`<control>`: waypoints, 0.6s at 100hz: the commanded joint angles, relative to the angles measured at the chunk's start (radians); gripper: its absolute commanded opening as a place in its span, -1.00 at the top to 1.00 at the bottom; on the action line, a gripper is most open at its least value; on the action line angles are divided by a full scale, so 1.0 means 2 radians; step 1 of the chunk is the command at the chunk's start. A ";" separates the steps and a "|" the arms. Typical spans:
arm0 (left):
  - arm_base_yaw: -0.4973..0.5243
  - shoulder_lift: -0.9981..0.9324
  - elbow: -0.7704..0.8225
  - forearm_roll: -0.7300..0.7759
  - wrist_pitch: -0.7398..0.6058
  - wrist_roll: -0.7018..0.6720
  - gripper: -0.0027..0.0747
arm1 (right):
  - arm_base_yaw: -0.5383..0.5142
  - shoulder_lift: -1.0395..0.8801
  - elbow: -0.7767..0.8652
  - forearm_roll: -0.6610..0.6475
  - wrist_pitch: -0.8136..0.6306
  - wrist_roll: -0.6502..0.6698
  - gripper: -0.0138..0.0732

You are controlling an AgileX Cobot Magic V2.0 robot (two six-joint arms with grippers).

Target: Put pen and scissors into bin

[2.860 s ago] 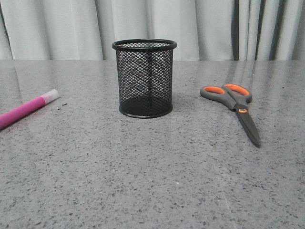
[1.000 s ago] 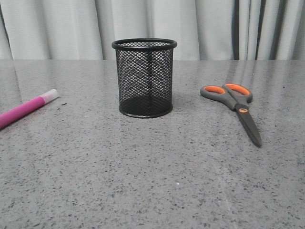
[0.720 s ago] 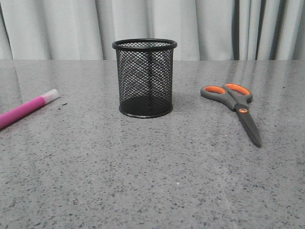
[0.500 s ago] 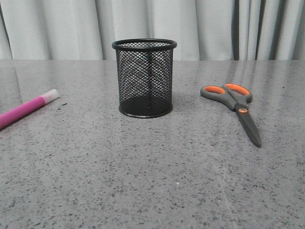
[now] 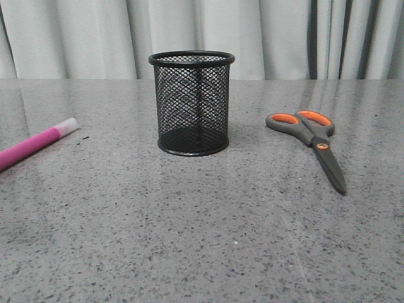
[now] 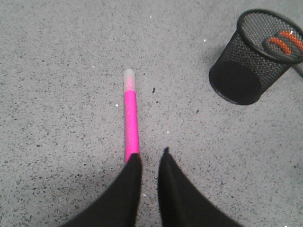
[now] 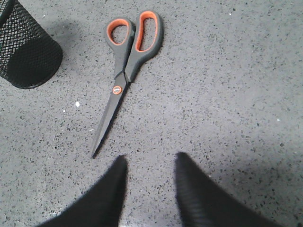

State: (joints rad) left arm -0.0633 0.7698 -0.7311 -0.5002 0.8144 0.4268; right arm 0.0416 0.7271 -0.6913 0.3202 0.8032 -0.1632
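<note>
The black mesh bin (image 5: 192,104) stands upright mid-table with nothing inside. The pink pen (image 5: 35,144) lies flat to its left, whitish cap toward the bin. To the bin's right the scissors (image 5: 312,136) lie closed, orange-lined handles farther back and blades pointing toward the front. In the left wrist view my left gripper (image 6: 151,156) hovers over the pen's (image 6: 131,125) uncapped end, slightly open, one finger covering that end. My right gripper (image 7: 150,158) is open and holds nothing, just short of the tip of the scissors (image 7: 125,71). Neither gripper shows in the front view.
The speckled grey table (image 5: 208,240) runs back to a pale curtain (image 5: 271,38). The bin (image 6: 251,61) sits off to one side in the left wrist view, and the bin (image 7: 26,47) shows at the corner of the right wrist view.
</note>
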 commanded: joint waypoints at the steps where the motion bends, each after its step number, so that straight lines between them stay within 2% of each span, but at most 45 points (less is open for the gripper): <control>1: 0.000 0.022 -0.026 -0.015 -0.020 0.009 0.23 | -0.004 0.002 -0.019 0.004 -0.021 -0.006 -0.22; 8: 0.000 0.041 -0.032 -0.015 -0.020 0.009 -0.07 | -0.004 0.002 -0.019 0.006 -0.022 -0.006 -0.25; 13: 0.000 0.057 -0.037 -0.015 -0.020 0.009 -0.16 | -0.004 0.002 -0.019 0.011 -0.025 -0.006 -0.25; 48: -0.003 0.171 -0.086 -0.019 -0.016 0.048 -0.15 | -0.004 0.002 -0.019 0.019 -0.041 -0.006 -0.25; 60: -0.020 0.220 -0.105 -0.014 -0.015 0.068 -0.15 | -0.004 0.002 -0.019 0.019 -0.043 -0.006 -0.25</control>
State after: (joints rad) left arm -0.0745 1.1678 -0.8886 -0.5002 0.8164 0.5301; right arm 0.0416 0.7271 -0.6913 0.3372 0.7810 -0.1637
